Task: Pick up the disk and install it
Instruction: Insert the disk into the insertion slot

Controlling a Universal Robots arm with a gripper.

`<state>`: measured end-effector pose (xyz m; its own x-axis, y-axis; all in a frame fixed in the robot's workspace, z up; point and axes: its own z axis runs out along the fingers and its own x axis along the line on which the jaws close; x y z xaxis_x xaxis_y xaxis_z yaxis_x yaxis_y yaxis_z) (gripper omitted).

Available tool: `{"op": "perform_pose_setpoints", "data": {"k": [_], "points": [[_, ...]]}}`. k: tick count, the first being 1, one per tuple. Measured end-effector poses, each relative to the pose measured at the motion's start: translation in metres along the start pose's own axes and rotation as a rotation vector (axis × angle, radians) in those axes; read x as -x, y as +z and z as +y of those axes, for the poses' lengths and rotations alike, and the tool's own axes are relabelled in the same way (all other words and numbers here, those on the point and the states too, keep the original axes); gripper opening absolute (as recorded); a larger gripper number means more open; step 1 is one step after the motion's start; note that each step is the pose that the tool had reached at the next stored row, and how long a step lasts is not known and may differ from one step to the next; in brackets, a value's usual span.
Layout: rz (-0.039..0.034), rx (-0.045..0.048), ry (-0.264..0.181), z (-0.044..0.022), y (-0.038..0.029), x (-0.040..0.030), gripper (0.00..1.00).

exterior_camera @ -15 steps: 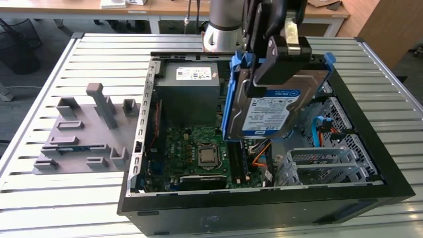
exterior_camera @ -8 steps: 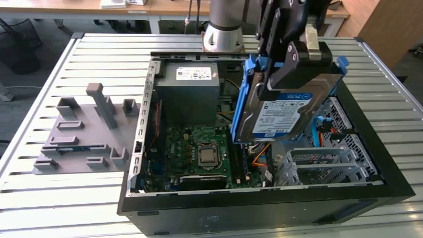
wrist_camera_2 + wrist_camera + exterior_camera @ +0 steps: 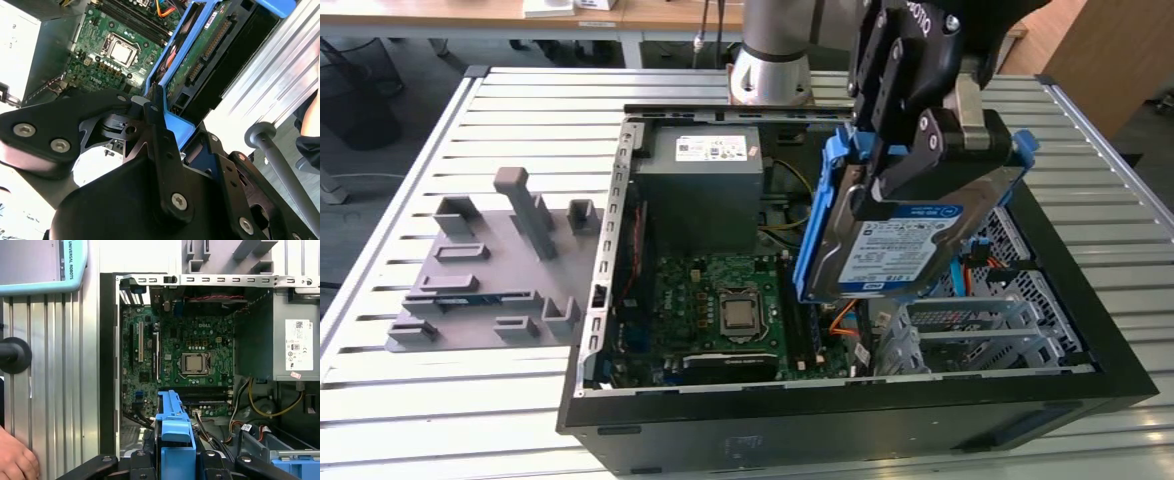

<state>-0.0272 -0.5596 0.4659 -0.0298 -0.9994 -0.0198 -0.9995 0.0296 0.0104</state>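
The disk [image 3: 897,240], a silver-grey hard drive with a blue-and-white label and a blue plastic bracket, hangs tilted on edge above the right half of the open computer case [image 3: 854,400]. My gripper [image 3: 927,150] is shut on its upper end. In the second wrist view the black fingers [image 3: 159,125] clamp the blue bracket, and the disk's [image 3: 205,45] green circuit side shows beyond them. In the first wrist view the bracket edge of the disk [image 3: 174,425] sits between the finger bases, over the motherboard [image 3: 192,355]. The grey drive cage [image 3: 987,325] lies below the disk.
A grey power supply box [image 3: 700,175] with a white sticker stands at the case's back. A grey fixture block [image 3: 494,265] sits on the slatted table [image 3: 454,400] at the exterior view's left. Cables [image 3: 841,325] run near the cage. A person's hand [image 3: 15,462] rests beside the case.
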Motion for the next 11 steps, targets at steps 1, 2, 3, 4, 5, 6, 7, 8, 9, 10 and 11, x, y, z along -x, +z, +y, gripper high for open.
{"op": "perform_pose_setpoints", "data": {"k": [1,2,3,4,5,6,7,8,9,10,11], "points": [[-0.0002,-0.0002,0.0,-0.001,0.0006,-0.0006,0.36],[-0.0002,-0.0003,0.0,-0.0023,0.0012,-0.001,0.36],[0.0,-0.0002,0.0,-0.0038,0.0017,-0.0013,0.36],[0.0001,-0.0002,0.0,-0.0058,0.0021,-0.0015,0.36],[0.0002,-0.0002,0.0,-0.0083,0.0024,-0.0014,0.36],[0.0002,-0.0002,0.0,-0.0109,0.0027,-0.0015,0.36],[0.0001,-0.0002,0.0,-0.0137,0.003,-0.0015,0.36],[0.0001,-0.0002,0.0,-0.0157,0.0031,-0.0015,0.36],[0.0002,-0.0002,0.0,-0.0164,0.0031,-0.0015,0.36],[0.0002,-0.0002,0.0,-0.0164,0.0031,-0.0015,0.36],[0.0001,-0.0002,0.0,-0.0164,0.0032,-0.0015,0.36]]}}
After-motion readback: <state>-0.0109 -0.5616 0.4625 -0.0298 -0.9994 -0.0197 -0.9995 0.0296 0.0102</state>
